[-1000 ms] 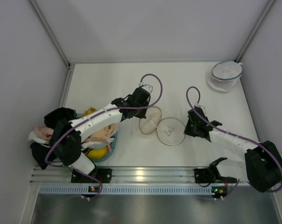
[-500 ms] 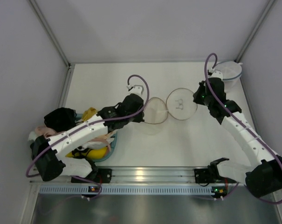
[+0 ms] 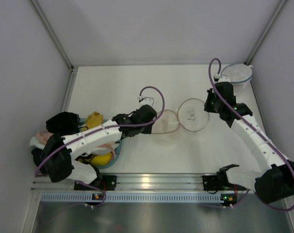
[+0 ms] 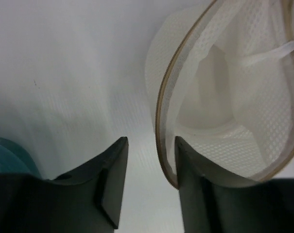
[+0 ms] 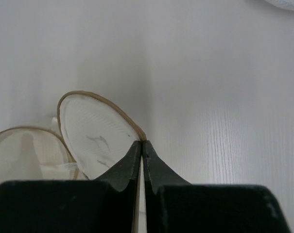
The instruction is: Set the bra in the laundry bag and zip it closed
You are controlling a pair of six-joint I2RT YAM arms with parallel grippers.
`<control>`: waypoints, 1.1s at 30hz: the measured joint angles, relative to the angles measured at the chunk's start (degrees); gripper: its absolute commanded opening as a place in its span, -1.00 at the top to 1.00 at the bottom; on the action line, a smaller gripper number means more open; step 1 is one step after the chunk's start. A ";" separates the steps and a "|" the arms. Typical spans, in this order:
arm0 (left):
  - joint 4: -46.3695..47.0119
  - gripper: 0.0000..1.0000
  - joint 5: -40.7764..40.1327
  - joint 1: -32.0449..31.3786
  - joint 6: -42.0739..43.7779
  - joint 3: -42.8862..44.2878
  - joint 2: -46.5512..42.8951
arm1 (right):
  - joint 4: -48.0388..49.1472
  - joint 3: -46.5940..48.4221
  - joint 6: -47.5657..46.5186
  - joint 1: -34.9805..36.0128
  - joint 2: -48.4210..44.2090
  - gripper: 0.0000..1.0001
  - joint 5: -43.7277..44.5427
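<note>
Left near corner of the table (image 3: 112,87): the bra (image 3: 94,118) is bunched in a teal tub (image 3: 116,156) with other laundry. Mustard fabric shows on both the far and near side of the left arm, which crosses right over it. Can't read its long axis from this; it's crumpled and partly hidden.

The laundry bag (image 3: 167,125) sits mid-table, well to the right of the bra, clamshell open. Mesh base is on the left; the lid (image 3: 193,115) with the dark mark is on the right, hinged between them.

The left gripper (image 4: 150,145) is at the base's left rim. Jaws are apart, and the tan zip rim runs through the gap, close against the right-hand finger but not pinched. The right gripper (image 5: 143,143) has its jaws together, clamped on the lid's tan rim at its right edge, holding the lid out.

My read: the bag is staged open and the bra isn't in yet, so the fetch comes next. The bra lies left of and nearer than the left jaws, back along that arm's own reach. That arm is the closer one and has its jaws free. It will need to fold back towards its base to get there.

Clutter:
- A black garment (image 3: 61,122) and peach garments (image 3: 43,137) crowd the bra, so there's a risk of grabbing the wrong fabric.
- A blue-rimmed bag (image 3: 236,75) sits far right, just beyond the right arm and out of the path.
</note>
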 measured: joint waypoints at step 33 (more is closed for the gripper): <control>-30.36 -0.83 -14.16 36.54 12.02 8.96 -13.77 | 12.72 -5.20 1.90 -0.63 2.43 -0.98 -27.96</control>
